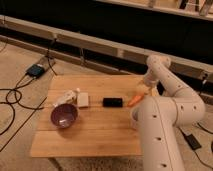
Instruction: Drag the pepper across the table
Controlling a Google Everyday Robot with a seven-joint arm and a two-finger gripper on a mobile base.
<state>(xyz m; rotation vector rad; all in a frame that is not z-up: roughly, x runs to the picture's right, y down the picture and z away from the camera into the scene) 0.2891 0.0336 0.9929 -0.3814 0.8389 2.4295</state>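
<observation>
No legible txt, labels or nos. anywhere; gripper [141,93] at table's [95,135] far-right edge.

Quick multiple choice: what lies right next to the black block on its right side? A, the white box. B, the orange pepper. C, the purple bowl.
B: the pepper lies just right of the black block, with the gripper above its far end.

The table [95,132] has a matt, light wood plank top. Near its right edge, the gripper [142,91] and arm look smooth white plastic.
</observation>
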